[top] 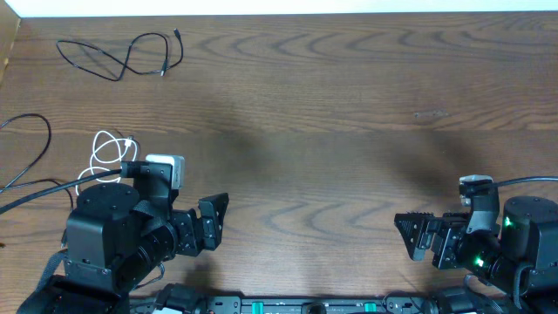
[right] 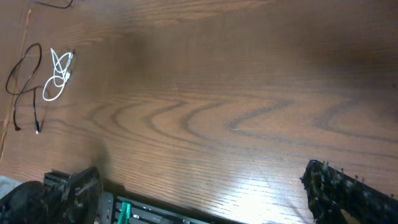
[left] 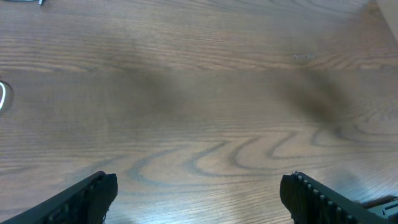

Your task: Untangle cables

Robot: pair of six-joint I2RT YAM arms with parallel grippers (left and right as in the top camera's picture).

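Three cables lie apart at the table's left side. One black cable [top: 122, 57] is looped at the far left corner. A second black cable [top: 35, 148] curves by the left edge and also shows in the right wrist view [right: 25, 68]. The white cable [top: 109, 150] is coiled just behind the left arm, partly hidden by it, and its loops show in the right wrist view [right: 57, 78]. My left gripper [top: 212, 222] [left: 199, 190] is open near the front edge, with only bare wood between its fingers. My right gripper [top: 414, 235] [right: 199, 180] is open at the front right, holding nothing.
A thicker black arm cable [top: 44, 194] runs in from the left edge to the left arm, and another [top: 532, 180] reaches the right arm. The table's front rail [right: 155, 211] lies between the arms. The wooden table [top: 331, 131] stretches between the arms.
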